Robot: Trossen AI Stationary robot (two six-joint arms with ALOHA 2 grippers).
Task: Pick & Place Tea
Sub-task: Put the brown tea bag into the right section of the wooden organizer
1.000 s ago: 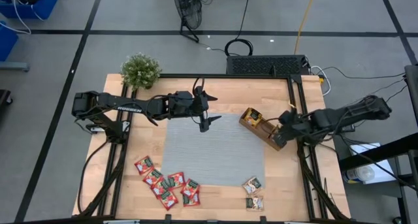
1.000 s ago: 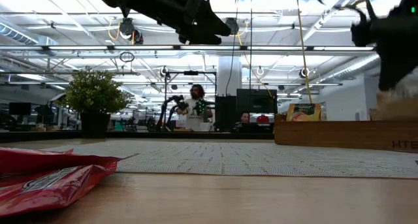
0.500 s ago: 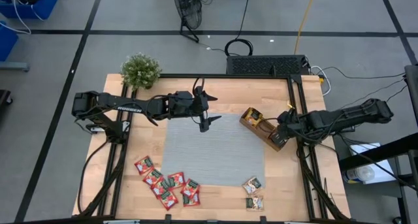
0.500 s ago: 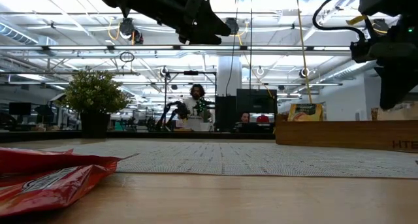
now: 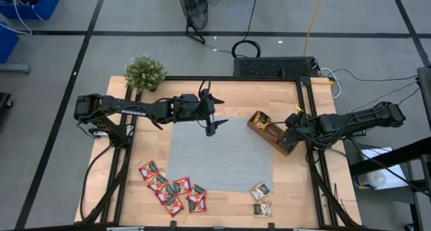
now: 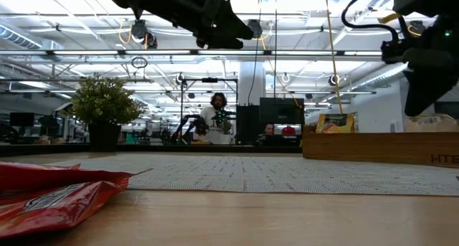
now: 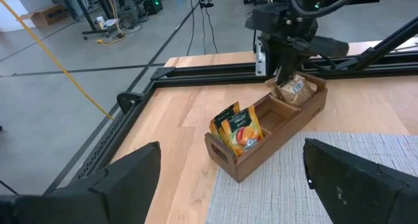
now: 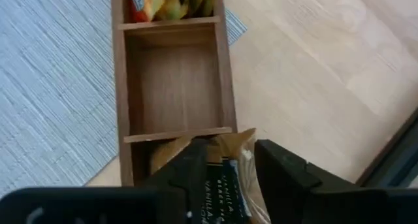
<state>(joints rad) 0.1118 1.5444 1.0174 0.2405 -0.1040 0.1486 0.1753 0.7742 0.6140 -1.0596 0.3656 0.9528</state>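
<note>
right gripper [image 8: 228,162] over tray [image 5: 271,131] end compartment at desk's right edge, fingers parting round pale sachet [image 8: 230,160]; open fully, lift straight up; left gripper [image 5: 214,126] waits, spread wide

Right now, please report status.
Right claw open over wooden tray, pale sachet between fingers in end compartment. Left claw open above mat. Nothing blocking.

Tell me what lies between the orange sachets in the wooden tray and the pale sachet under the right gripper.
One empty middle compartment of the wooden tray separates the orange sachets from the pale sachet, as the right wrist view shows.
</note>
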